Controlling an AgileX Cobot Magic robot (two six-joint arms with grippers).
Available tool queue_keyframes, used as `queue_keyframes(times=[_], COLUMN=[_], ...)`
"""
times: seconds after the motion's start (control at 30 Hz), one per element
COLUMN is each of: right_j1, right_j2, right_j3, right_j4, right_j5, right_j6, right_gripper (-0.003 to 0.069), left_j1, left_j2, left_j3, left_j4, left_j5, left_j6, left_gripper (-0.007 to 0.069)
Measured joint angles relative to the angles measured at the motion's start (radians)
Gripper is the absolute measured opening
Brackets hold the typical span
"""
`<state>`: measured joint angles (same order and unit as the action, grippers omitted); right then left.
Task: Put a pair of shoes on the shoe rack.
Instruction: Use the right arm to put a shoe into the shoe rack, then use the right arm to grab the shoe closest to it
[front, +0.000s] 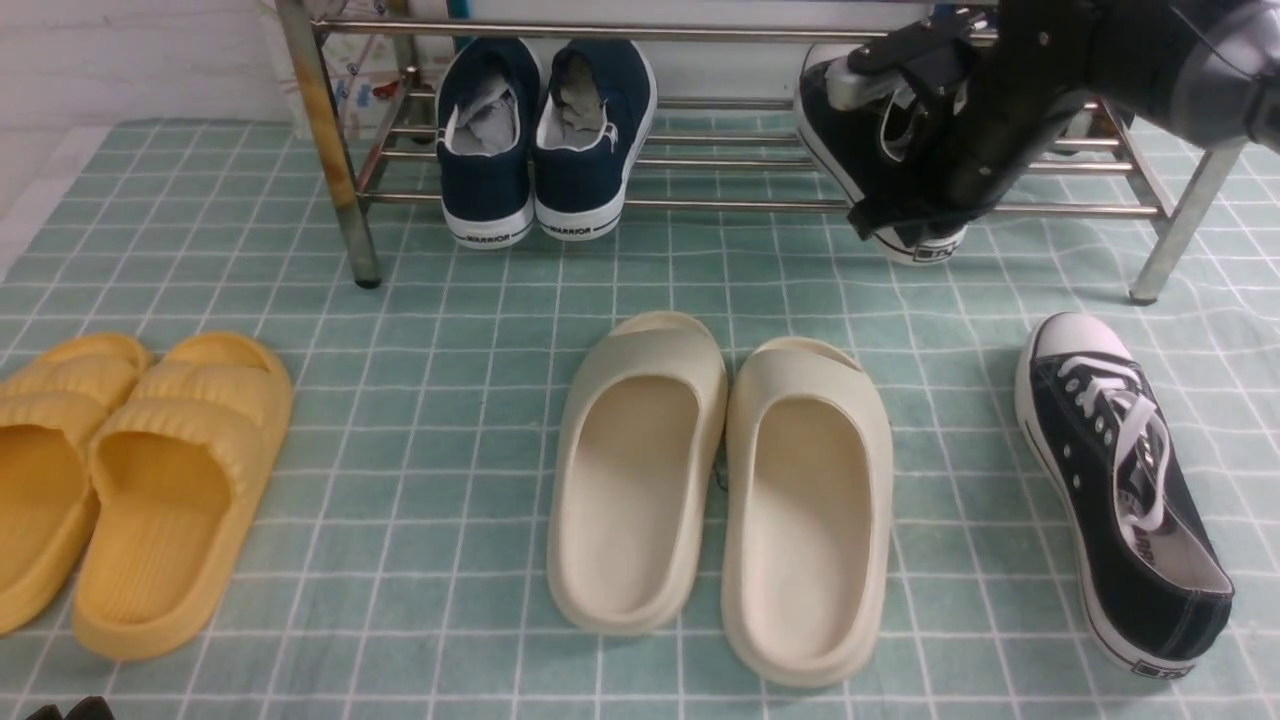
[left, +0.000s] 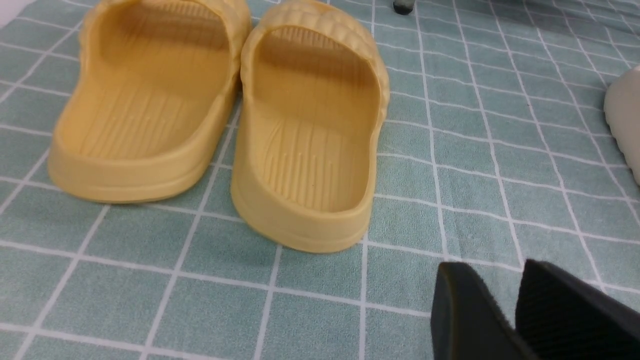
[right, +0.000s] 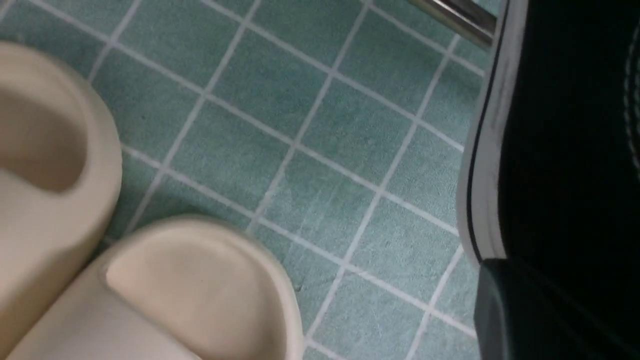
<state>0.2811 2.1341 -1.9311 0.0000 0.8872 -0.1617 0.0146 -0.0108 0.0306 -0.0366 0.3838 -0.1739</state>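
Left gripper (left: 492, 280) low over counter (front: 450, 330), fingers slightly parted, empty. Second sneaker (front: 1120, 480) lies on counter at right, not yet racked. Far: right arm reaches forward and down, right gripper (front: 905, 125) clamped on held sneaker (front: 835, 140) at right end of shoe rack (front: 700, 205). Sneaker tilted, heel hanging past front bar. Risk: early release likely tips it back onto counter; slick tubes give sole little hold.

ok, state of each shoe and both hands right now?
Held sneaker: gripped by right hand, at the shoe rack, heel overhanging.
Other sneaker: on the cloth, upright.
Navy shoes: on the rack.
Cream slides: on the cloth.
Yellow slides: on the cloth.
Left hand: empty; gape unclear.
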Motion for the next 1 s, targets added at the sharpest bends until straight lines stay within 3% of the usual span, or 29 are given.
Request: queue_keyframes(times=[0.07,0.17,0.23,0.3,0.33,0.47,0.7,0.87,1.0], right_j1=[0.0,0.0,0.0,0.0,-0.001,-0.001,-0.001,-0.001,-0.001], right_j2=[0.001,-0.002,-0.018,-0.036,-0.072,-0.174,-0.32,-0.499,-0.588], right_j3=[0.0,-0.008,-0.026,-0.035,-0.043,-0.049,0.067,0.363,0.568], right_j4=[0.0,0.009,0.01,0.011,0.014,0.014,0.018,0.029,0.029], right_j5=[-0.003,0.021,0.093,0.134,0.19,0.318,0.351,0.351,0.345], right_j6=[0.004,0.028,0.042,0.042,0.032,0.022,0.029,0.077,0.109], right_gripper=[0.0072,0.0205,0.0347,0.0403,0.0491,0.0595,0.0552,0.0476,0.0462], left_j1=[0.0,0.0,0.0,0.0,0.0,0.0,0.0,0.0,0.0], left_j2=[0.0,0.0,0.0,0.0,0.0,0.0,0.0,0.0,0.0], left_j3=[0.0,0.0,0.0,0.0,0.0,0.0,0.0,0.0,0.0], left_j4=[0.0,0.0,0.0,0.0,0.0,0.0,0.0,0.0,0.0], left_j5=[0.0,0.0,0.0,0.0,0.0,0.0,0.0,0.0,0.0], left_j6=[0.0,0.0,0.0,0.0,0.0,0.0,0.0,0.0,0.0], left_gripper=[0.0186,0.0188,0.0191,0.0191,0.0191,0.0196,0.0199,0.02,0.0204])
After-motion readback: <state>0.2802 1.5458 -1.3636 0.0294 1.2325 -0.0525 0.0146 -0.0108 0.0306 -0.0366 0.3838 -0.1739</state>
